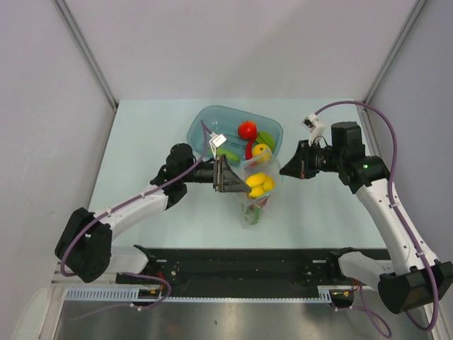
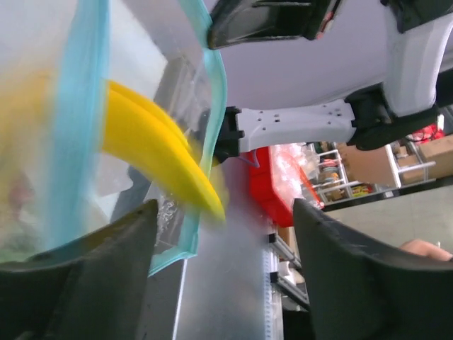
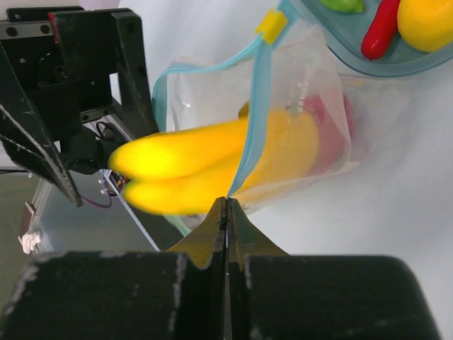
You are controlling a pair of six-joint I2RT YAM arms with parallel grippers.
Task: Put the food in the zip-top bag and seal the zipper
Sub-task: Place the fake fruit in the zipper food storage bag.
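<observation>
The right wrist view shows the right gripper (image 3: 226, 212) pinching the zip-top bag (image 3: 304, 85) at its zipper (image 3: 256, 120). The left gripper (image 2: 225, 234) gapes wide beside the banana (image 2: 156, 152).

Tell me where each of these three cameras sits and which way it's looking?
Top external: fixed above and behind the arms, looking down on the table; both arms show, meeting at the zip-top bag.
Left wrist: on the left arm, looking past the open left gripper at the bag's mouth and banana; its two dark fingers frame the bottom.
Right wrist: on the right arm, looking over the right gripper, shut on the bag's zipper, toward the left gripper.
Shared: both wrist views show bag and banana from opposite sides.
</observation>
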